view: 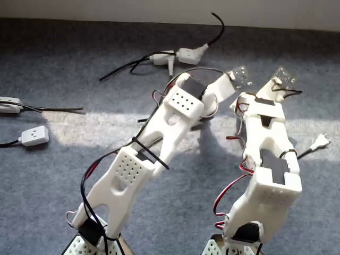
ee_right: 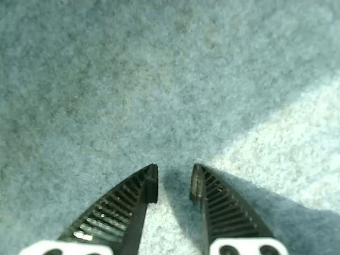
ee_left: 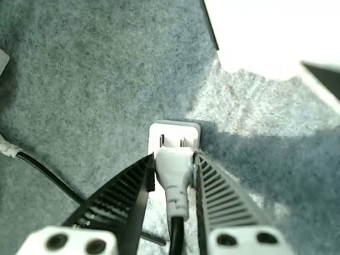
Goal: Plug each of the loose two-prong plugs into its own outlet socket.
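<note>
The fingers of the left gripper (ee_left: pixel 174 161) are gripping a white two-prong plug (ee_left: pixel 172 172), which is touching the white outlet socket (ee_left: pixel 174 133) on the grey carpet (ee_left: pixel 79 79). The fingers of the right gripper (ee_right: pixel 173 183) are standing slightly apart.

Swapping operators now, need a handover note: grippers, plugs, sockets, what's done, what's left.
Left gripper: shut on a white two-prong plug, prongs at the slots of a white outlet socket; I cannot tell if it is seated.
Right gripper: open, empty, over the carpet.
Loose plug lies to the right of the arms; free socket is at the left.
Done: nothing confirmed.
Left: seat the held plug, then do the loose plug.
</note>
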`<state>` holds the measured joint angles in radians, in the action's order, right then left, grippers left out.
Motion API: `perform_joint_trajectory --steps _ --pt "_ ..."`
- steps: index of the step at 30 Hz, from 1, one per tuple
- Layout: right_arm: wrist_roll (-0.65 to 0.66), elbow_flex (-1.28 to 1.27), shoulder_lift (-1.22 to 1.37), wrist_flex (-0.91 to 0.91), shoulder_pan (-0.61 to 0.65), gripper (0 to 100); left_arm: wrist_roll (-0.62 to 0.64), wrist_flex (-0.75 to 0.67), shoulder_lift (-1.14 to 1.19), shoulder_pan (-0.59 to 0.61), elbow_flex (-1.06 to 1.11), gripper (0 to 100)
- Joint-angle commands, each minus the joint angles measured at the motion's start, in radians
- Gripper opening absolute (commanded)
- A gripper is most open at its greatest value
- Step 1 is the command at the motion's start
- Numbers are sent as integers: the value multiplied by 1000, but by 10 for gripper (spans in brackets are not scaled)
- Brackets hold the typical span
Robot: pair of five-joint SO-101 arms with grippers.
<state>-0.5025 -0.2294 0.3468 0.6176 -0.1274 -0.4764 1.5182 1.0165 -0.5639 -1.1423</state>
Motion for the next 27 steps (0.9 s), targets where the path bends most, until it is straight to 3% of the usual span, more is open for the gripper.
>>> perform_joint_trajectory --steps 1,9,17,22,27 --pt "-5 5 -16 -19 1 123 -6 107 -5 -53 -48 8" --pt "-11 5 -16 -19 -19 123 -6 212 -8 -77 -53 8" --pt "-12 5 -18 -19 -54 123 -25 64 -4 -61 -47 10" --pt "-12 7 -18 -19 -58 123 -114 51 -5 -91 -53 10" --pt "-12 10 -16 -19 -56 123 -115 58 -12 -94 -53 11"
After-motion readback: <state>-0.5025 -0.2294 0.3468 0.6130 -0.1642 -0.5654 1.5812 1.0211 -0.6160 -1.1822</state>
